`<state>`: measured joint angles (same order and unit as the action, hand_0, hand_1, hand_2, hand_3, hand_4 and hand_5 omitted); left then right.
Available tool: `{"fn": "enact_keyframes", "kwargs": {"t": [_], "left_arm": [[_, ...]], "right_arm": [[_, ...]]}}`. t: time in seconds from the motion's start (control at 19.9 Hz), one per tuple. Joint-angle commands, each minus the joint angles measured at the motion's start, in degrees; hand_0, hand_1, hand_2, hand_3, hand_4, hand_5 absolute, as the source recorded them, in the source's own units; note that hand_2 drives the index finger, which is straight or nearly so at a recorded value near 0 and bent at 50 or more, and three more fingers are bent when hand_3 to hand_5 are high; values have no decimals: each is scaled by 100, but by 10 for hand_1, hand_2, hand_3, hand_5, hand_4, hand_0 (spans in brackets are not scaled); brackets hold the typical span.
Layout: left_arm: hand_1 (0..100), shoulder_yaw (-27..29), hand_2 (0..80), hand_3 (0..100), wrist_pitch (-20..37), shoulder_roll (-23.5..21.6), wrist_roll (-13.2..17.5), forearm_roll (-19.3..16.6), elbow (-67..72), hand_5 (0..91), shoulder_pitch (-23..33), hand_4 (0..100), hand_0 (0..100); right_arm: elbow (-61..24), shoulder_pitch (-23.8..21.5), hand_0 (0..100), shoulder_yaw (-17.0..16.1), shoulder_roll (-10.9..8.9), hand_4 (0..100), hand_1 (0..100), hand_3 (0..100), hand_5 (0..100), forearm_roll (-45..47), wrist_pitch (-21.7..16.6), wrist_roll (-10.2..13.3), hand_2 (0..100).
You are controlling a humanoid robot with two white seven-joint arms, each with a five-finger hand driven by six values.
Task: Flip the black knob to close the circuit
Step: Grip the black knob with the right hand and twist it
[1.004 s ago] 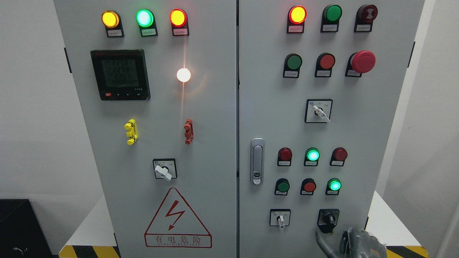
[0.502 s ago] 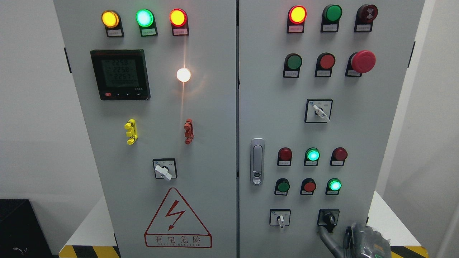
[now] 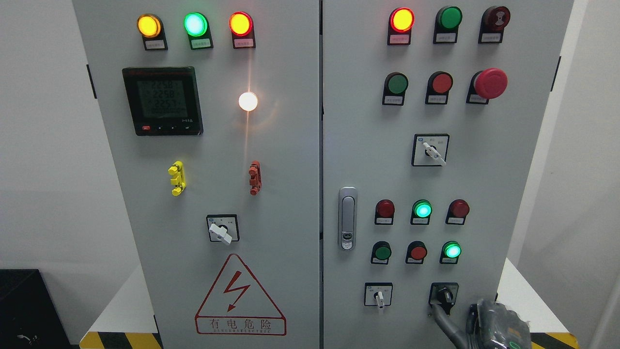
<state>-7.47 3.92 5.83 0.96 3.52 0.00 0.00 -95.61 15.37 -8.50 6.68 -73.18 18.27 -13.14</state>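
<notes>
Where the grey steel cabinet door runs down to the lower right of the frame, you see the black knob, a small ridged rotary handle on a square black plate, low beside the white-handled selector. Your right hand, dark and glossy under a crinkled clear cover, comes up from the bottom edge. One grey finger reaches to the knob's lower edge; the bottom edge cuts off the palm, so you cannot tell whether the fingers grip it.
</notes>
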Motion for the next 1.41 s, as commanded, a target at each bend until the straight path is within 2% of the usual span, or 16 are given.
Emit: {"fn": "enact_keyframes", "kwargs": {"t": [0.0, 1.36], "left_arm": [[556, 0, 0, 0, 4, -2, 0, 0, -132, 0, 123, 0, 120], [556, 0, 0, 0, 4, -2, 0, 0, -132, 0, 123, 0, 120]], "right_arm": [[7, 1, 0, -354, -44, 894, 61, 1000, 952, -3, -16, -5, 875], [43, 107, 0, -433, -62, 891, 59, 1000, 948, 32, -8, -22, 872]]}}
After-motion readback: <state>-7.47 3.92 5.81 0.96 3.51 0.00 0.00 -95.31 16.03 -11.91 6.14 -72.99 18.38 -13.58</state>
